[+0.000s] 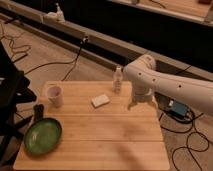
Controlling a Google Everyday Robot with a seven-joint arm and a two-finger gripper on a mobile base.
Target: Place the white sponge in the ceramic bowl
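Hovering right of white sponge (100, 100), tool (137, 103) half-hidden

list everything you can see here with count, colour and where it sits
white sponge: one, off-white, flat on the table's middle, toward the far side
ceramic bowl: one, green, near left corner of the table
cup: one, white, upright, far left part of the table
small cylinder: one, dark, between cup and bowl
bottle: one, clear, upright at the table's far edge
table: one, light wood
blue device: one, on the floor right of the table
cables: several, dark, on the floor
arm: one, white, reaching in from the right
gripper: one, white, pointing down over the table's right side, apart from the sponge
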